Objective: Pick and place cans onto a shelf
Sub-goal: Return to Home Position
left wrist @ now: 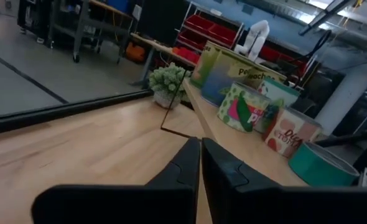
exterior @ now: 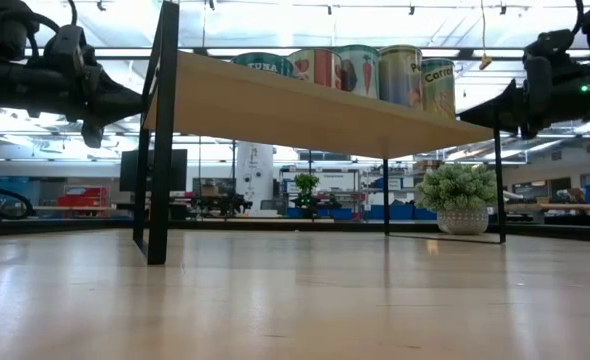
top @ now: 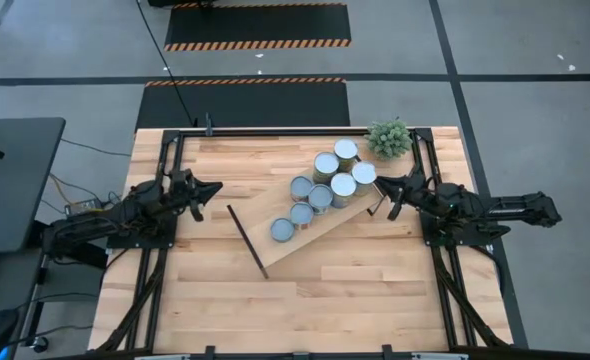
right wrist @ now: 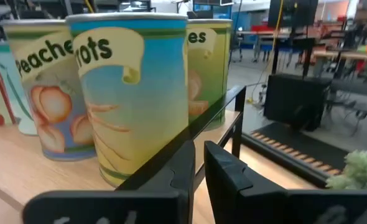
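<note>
Shelf: the shelf (top: 320, 232) is set slantwise on the counter (top: 275, 310), with one end near and left of centre and the other far and to the right. A black rail (top: 246, 240) is seen at its near-left end. In the low view the plank (exterior: 305, 110) is carried above the counter on thin black legs.

Cans: the cans (top: 321, 196) are gathered upright on the shelf, packed close together from its middle to its far-right end. The near-left part of the plank is left bare. Labels for tuna, peaches and carrots can be read on the cans (exterior: 375, 70) in the low view.

Left gripper: the left gripper (top: 213, 188) is held above the counter to the left of the shelf, close to it. In the left wrist view the left gripper (left wrist: 200, 142) is seen with its fingers drawn narrow, almost touching, and nothing held between them.

Right gripper: the right gripper (top: 380, 183) is held just beside the far-right end of the shelf, near the cans. In the right wrist view the right gripper (right wrist: 199, 146) is seen narrow, with only a slit between the fingers and nothing gripped. A carrot can (right wrist: 130, 93) is seen close in front of it.

Plant: a small green plant (top: 389, 138) is placed at the far right of the counter, just beyond the cans.
</note>
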Available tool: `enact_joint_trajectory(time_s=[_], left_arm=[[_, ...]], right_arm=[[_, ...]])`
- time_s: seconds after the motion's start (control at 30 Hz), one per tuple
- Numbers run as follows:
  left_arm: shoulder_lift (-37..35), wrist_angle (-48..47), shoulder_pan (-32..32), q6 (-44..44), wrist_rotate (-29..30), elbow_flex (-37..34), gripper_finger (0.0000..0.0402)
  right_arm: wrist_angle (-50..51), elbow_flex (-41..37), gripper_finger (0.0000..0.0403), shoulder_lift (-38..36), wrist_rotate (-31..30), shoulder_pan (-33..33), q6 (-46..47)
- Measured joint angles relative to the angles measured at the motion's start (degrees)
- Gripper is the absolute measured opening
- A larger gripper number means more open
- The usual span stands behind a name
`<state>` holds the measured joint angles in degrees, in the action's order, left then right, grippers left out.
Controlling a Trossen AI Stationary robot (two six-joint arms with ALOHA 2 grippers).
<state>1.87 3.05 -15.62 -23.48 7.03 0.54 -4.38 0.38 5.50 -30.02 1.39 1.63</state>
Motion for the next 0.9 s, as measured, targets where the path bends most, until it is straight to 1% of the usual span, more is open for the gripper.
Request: enact_joint_trajectory(time_s=[0.1, 0.9], left_arm=[[0.0, 0.0, 0.0, 0.1, 0.0, 0.0, 0.0024], [0.0, 0.1, 0.0, 0.2, 0.0, 0.0, 0.0020]], right_arm=[[0.0, 0.0, 0.0039, 0.0, 0.0, 0.0, -1.5], [-0.2, 0.0, 0.0039, 0.0, 0.1, 0.0, -1.6]])
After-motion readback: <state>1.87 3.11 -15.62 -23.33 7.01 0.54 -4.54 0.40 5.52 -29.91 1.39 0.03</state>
